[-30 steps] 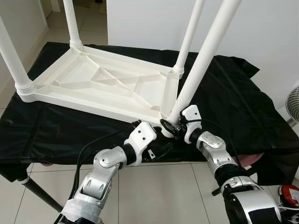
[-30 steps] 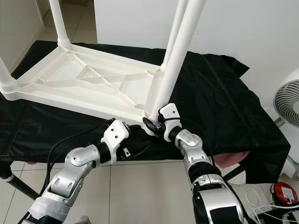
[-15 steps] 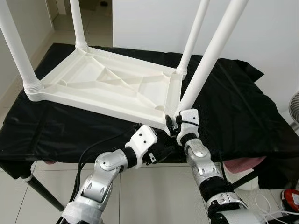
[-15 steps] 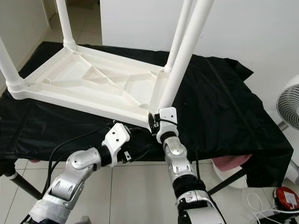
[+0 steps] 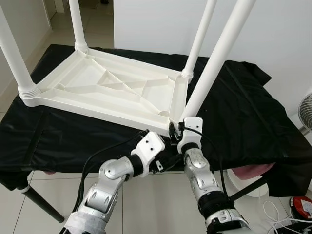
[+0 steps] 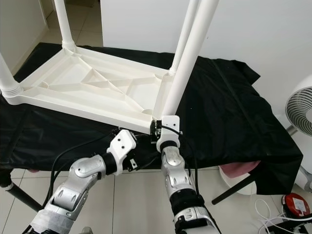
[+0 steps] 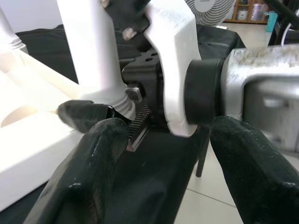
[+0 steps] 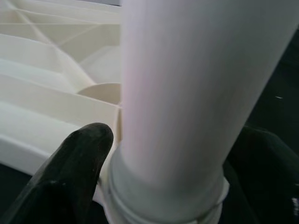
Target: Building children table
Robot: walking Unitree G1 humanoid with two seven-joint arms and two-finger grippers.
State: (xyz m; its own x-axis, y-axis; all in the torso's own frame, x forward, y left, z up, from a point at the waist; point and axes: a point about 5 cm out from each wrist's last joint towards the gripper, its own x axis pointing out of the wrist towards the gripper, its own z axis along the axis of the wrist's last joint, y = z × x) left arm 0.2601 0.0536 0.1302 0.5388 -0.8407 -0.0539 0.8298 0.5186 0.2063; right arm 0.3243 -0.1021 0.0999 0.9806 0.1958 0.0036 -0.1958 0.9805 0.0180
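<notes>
- Eye views: white table [image 5: 107, 90] lies upside down on a black-draped counter [image 5: 243, 112], legs up. Right gripper [image 5: 176, 130] sits at the base of the near-corner leg [image 5: 214, 58]; left gripper [image 6: 141, 139] is just beside it, under the table edge. A fan [image 6: 300, 109] stands at far right.
- Left wrist view: left jaws released, fingers [image 7: 93, 158] apart, flanking the right wrist.
- Right wrist view: right jaws stand open around the leg base, one finger [image 8: 70, 168] on each side.

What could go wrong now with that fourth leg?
The right gripper stands open around the near leg at its very base, and the leg leans, so it could cross-thread or tip out of the corner socket. The left gripper hangs open beside it, not bracing the upturned tabletop, which could slide on the black cloth.
</notes>
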